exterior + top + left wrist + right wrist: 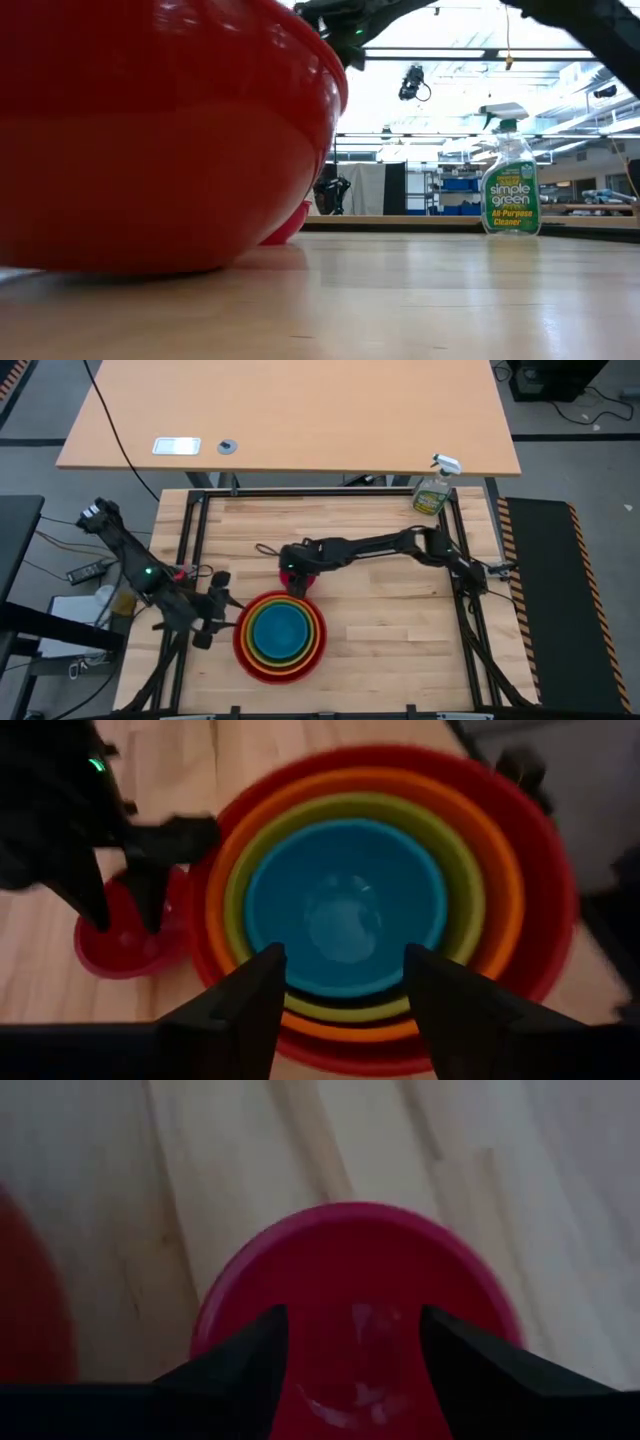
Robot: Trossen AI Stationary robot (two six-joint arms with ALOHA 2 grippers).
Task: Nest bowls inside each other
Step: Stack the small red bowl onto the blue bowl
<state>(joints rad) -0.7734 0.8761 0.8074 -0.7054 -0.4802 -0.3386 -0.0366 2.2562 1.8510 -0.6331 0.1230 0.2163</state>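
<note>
Pink bowl | under right hand | fingers spread, over bowl's inside

The only readable print is on the spray bottle standing at the far edge of the worktop. In the low view its green and white label reads "simple green" in large letters, with "All-Purpose Cleaner" on the band below. A yellow strip across the top of the label carries smaller print that is too small to read. In the high view the same bottle shows a label, but nothing on it is legible. The bowls carry no lettering that can be made out.
</note>
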